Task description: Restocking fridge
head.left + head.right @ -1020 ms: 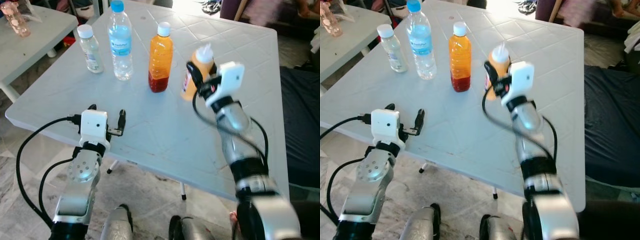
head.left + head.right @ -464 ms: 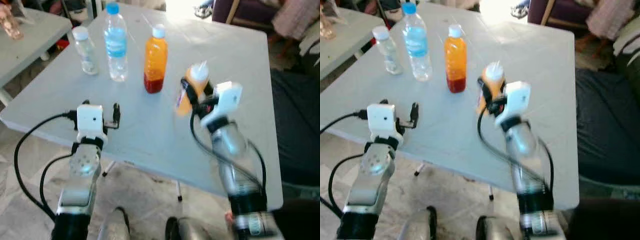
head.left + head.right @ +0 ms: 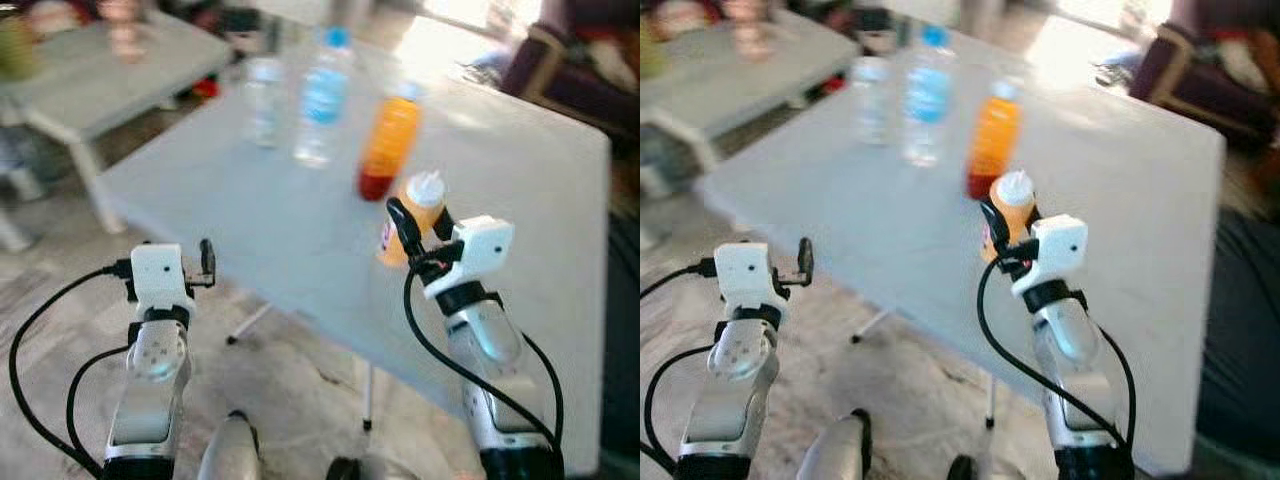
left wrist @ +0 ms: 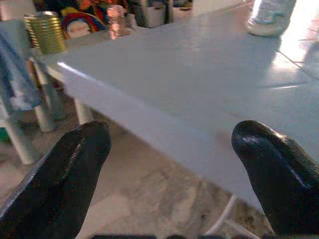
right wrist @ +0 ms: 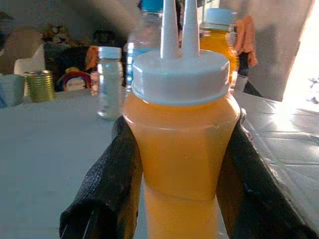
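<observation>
**Sauce bottle gripped, rest of the stock waits on counter**

Head views (blurred): right gripper is clamped on the orange squeeze bottle, white nozzle cap up, above the near part of the white counter. Held upright, probably so nothing leaks while it is carried to the fridge. Whether it is touching the counter: cannot tell. Three bottles stand in a row further back: orange juice bottle, blue-label water bottle, small clear bottle, apparently next in line. Left gripper hangs off the counter's near edge over the floor, idle.

Left wrist view: fingers spread wide, nothing between them, counter edge ahead.

Right wrist view: both pads press the squeeze bottle's sides just under its cap, a centred grip that looks secure.
</observation>
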Available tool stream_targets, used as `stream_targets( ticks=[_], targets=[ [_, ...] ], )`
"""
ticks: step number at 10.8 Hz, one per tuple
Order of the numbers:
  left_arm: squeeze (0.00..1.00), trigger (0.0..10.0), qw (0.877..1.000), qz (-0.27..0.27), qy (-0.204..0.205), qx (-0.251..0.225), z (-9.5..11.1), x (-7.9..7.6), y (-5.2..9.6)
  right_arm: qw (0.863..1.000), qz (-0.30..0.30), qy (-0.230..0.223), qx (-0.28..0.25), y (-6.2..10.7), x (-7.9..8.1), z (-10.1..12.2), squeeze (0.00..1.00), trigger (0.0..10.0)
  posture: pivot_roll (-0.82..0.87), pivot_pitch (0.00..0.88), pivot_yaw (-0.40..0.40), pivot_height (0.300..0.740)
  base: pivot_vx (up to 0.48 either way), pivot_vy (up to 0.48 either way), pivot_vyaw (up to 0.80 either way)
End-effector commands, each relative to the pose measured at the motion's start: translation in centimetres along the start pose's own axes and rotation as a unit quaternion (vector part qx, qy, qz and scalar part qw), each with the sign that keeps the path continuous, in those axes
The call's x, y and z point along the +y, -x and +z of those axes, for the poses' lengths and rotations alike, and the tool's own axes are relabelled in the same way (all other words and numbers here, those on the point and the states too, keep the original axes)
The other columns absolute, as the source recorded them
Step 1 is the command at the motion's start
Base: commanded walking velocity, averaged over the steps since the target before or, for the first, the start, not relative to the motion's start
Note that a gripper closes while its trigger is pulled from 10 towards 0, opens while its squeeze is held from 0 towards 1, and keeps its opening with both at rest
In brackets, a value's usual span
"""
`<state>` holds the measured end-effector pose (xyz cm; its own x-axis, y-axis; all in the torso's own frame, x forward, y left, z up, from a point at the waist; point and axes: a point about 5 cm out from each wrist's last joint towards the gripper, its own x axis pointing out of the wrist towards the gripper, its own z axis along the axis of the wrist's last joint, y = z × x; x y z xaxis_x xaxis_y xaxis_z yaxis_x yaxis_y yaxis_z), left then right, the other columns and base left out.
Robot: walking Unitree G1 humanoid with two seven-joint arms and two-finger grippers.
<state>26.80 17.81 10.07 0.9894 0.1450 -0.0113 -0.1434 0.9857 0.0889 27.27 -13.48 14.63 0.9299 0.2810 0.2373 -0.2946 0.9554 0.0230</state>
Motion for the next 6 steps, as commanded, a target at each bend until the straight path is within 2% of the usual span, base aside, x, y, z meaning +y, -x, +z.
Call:
stream_targets(
  ticks=[1, 3, 6],
  targets=[
    [0.00, 10.0, 1.000, -0.005, -0.004, -0.001, 0.0, -0.3, -0.3, 0.999, 0.003, -0.012, 0.053, 0.5, 0.2, -1.8, 0.00, 10.0, 0.14, 0.060, -0.088, 0.740, 0.000, 0.000, 0.80],
    [0.00, 10.0, 0.999, -0.018, -0.016, -0.026, 0.9, -0.8, -1.0, 0.999, 0.013, -0.003, 0.043, -0.3, 0.1, -1.3, 0.00, 10.0, 0.15, 0.058, -0.093, 0.740, 0.000, 0.000, 0.80],
    [0.00, 10.0, 1.000, -0.007, -0.008, -0.010, 0.1, -0.4, -0.8, 0.999, 0.017, 0.006, 0.037, -0.9, -0.2, -0.9, 0.00, 10.0, 0.14, 0.051, -0.086, 0.740, 0.000, 0.000, 0.79]
  ],
)
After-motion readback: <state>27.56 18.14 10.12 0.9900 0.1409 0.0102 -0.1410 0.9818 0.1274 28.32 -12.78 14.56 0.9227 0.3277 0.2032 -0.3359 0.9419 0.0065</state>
